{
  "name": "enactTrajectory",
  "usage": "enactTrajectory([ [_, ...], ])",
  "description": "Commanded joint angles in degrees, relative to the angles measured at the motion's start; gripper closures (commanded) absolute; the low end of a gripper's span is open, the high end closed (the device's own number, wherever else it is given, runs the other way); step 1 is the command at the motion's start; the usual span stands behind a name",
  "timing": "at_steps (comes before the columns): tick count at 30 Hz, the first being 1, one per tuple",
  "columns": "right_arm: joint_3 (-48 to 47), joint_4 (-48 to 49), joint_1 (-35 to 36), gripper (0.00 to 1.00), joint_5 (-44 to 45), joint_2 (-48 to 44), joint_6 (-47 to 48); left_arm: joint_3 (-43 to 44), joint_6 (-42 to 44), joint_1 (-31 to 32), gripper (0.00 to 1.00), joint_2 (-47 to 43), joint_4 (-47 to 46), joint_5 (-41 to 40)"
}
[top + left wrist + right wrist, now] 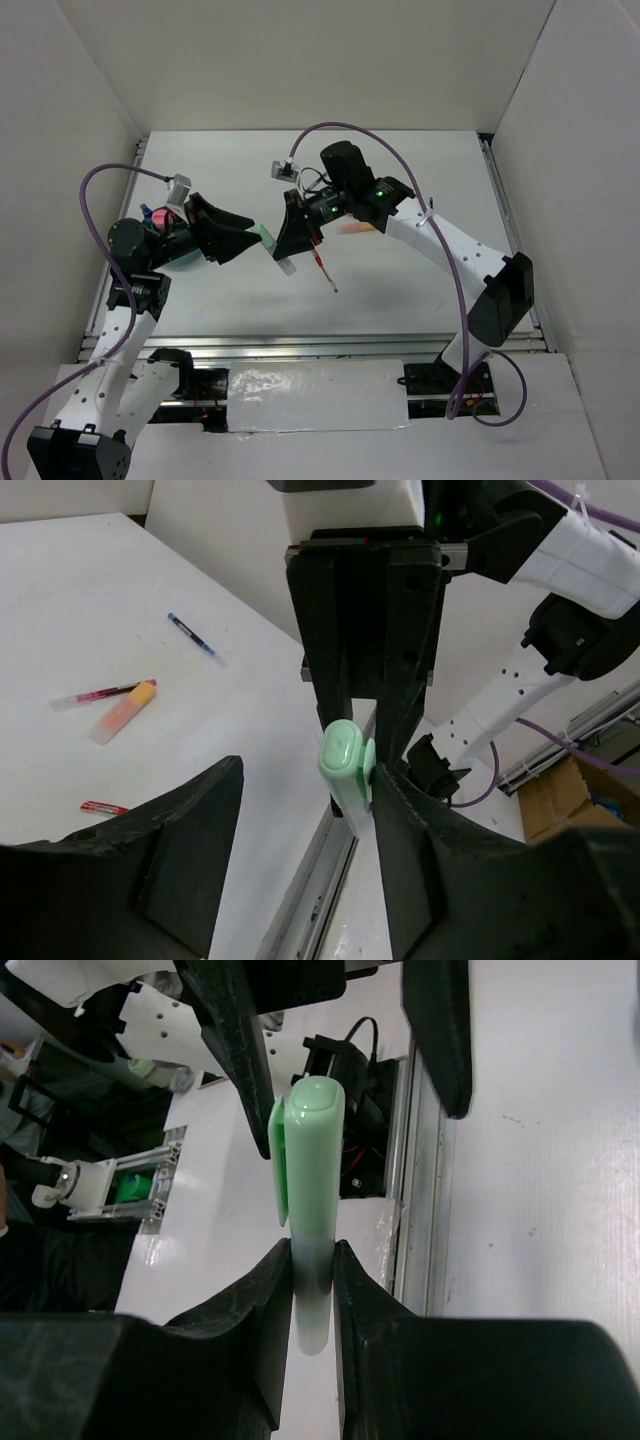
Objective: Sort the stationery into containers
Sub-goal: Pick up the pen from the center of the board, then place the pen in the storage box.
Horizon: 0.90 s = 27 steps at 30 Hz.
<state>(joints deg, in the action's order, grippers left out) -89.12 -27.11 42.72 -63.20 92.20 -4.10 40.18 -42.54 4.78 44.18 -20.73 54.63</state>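
Work surface: white table (400, 290), enclosed by plain white walls (300, 60). Teal cup (183, 256) stands at the table's left edge, largely hidden by the left arm; a pink item (152, 215) shows at it. Right gripper (312, 1260) pinches the pastel green highlighter (310, 1160) above the table's middle. Left gripper (305, 775) is spread around the cap, one finger just beside it. Red pen (100, 693) and orange highlighter (125, 710) lie loose on the table.
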Motion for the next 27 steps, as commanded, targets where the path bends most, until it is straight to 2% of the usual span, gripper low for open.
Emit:
enactTrajectory([
  [1, -1.66, 1.98, 1.22, 1.0, -2.45, -0.1, -0.12, -0.63, -5.79, 0.23, 0.36, 0.73, -7.74, -0.84],
  [3, -2.11, 1.8, 1.14, 1.0, -2.72, 0.6, -0.21, -0.81, -6.5, 0.32, 0.46, 1.25, -8.53, -0.67],
  [4, -2.54, 1.8, 1.31, 1.0, -2.63, 0.61, -0.3, -0.72, -6.67, 0.23, 0.55, 1.17, -8.54, -0.58],
  [10, -3.43, 1.19, 1.23, 1.0, -2.02, 1.84, -0.56, -0.72, -7.9, 0.15, 0.7, 0.29, -8.89, -1.19],
  [14, -3.69, 1.01, 0.96, 0.97, -1.49, 2.37, -1.08, -0.55, -6.59, 0.23, 0.88, 0.03, -6.96, -1.28],
  [15, -3.69, 1.01, 0.88, 0.94, -1.14, 2.45, -1.26, -0.28, -6.33, 0.23, 0.96, -0.32, -5.91, -1.72],
  [16, -3.69, 0.66, 0.87, 0.83, -0.7, 2.45, -1.44, -0.02, -5.97, 0.15, 1.0, -0.41, -4.94, -2.07],
  [18, -3.52, 0.75, 0.52, 0.6, 0.18, 2.37, -2.58, 0.94, -3.87, -0.2, 1.0, -0.94, -1.35, -3.38],
  [19, -3.6, 0.49, 0.17, 0.44, 1.23, 2.37, -3.28, 1.38, -1.77, -0.47, 1.0, -1.29, 0.24, -3.91],
  [20, -3.69, 0.05, -0.52, 0.37, 1.41, 2.28, -3.55, 2.0, -0.53, -0.99, 1.0, -1.73, 1.99, -4.35],
  [23, -3.26, -1.01, -2.98, 0.19, 1.59, 1.58, -3.37, 4.28, 6.4, -4.59, 1.0, -4.1, 11.82, -7.6],
  [27, -1.85, -1.45, -6.94, 0.17, 2.2, 0.52, -3.2, 7.71, 15.81, -16.18, 1.0, -3.85, 25.9, -12.18],
])
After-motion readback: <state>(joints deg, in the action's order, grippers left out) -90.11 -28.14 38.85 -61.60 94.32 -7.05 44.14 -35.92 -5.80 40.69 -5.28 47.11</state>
